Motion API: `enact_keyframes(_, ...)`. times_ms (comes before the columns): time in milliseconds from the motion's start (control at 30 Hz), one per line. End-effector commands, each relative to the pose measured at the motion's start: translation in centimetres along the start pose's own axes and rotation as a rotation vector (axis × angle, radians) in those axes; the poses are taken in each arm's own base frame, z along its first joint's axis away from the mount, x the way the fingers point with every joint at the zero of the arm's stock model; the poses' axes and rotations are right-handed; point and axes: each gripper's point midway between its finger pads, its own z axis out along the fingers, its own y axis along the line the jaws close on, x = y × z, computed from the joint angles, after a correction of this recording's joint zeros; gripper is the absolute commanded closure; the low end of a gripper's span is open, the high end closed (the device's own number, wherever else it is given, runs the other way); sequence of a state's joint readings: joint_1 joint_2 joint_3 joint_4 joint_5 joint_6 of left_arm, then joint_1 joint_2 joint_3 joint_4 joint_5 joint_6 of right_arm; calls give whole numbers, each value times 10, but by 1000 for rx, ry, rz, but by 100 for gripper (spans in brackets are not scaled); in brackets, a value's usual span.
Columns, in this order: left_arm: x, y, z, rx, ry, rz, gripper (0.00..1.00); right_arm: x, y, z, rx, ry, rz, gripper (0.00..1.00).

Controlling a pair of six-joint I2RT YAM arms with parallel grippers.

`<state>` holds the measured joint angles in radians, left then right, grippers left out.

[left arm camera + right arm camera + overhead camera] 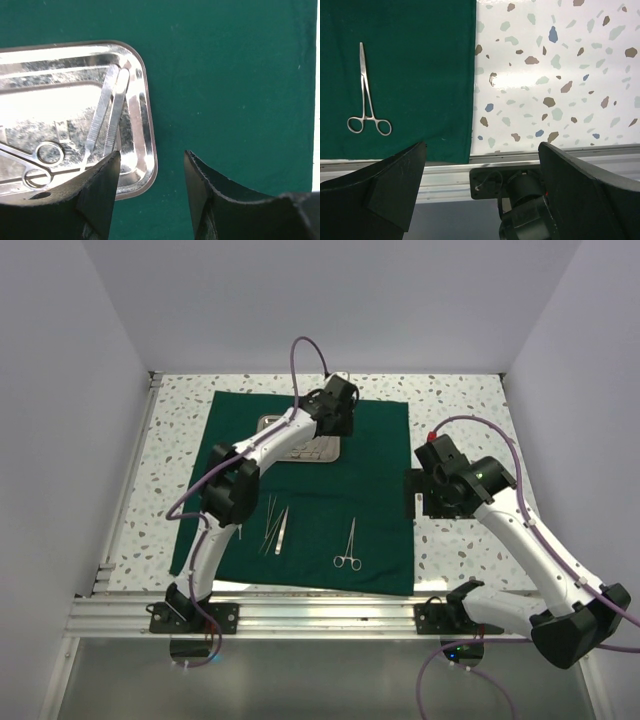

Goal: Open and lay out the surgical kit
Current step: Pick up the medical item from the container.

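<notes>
The dark green cloth [375, 455] lies spread flat on the table. The shiny steel tray [318, 452] sits near its far edge, partly under my left arm. In the left wrist view the tray [145, 120] holds tweezers [112, 107] and ring-handled forceps [42, 162]. My left gripper [151, 175] is open and empty over the tray's right corner. Ring-handled forceps [349, 546] and slim instruments [275, 527] lie on the cloth near the front. My right gripper [482, 170] is open and empty over the cloth's right edge; the forceps [366, 97] show to its left.
The speckled tabletop [460, 400] borders the cloth. An aluminium rail [330, 610] runs along the near edge with both arm bases. White walls enclose the left, back and right sides.
</notes>
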<state>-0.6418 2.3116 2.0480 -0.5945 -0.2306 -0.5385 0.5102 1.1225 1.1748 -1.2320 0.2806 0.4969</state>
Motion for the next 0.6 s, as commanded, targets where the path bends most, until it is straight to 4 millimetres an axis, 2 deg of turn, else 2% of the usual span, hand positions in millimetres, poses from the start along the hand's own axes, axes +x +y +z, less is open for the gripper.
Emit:
enact_keyframes(0,-37,6,-18,-29,-94,9,43,-3,-9,-8,24,-27,-18,2)
enact_keyframes(67,-23,14,-7,-63,-54,43,43,-2,-10,-8,28,-28,-23,1)
enact_keyframes(267,2,37,13,-125,-5,71,43,1,-12,-8,28,-23,-27,2)
enact_keyframes(367,10,46,24,-145,15,73,43,1,-11,-6,28,-17,-30,2)
enact_keyframes(567,11,65,45,-177,28,67,43,3,-11,-5,31,-6,-31,2)
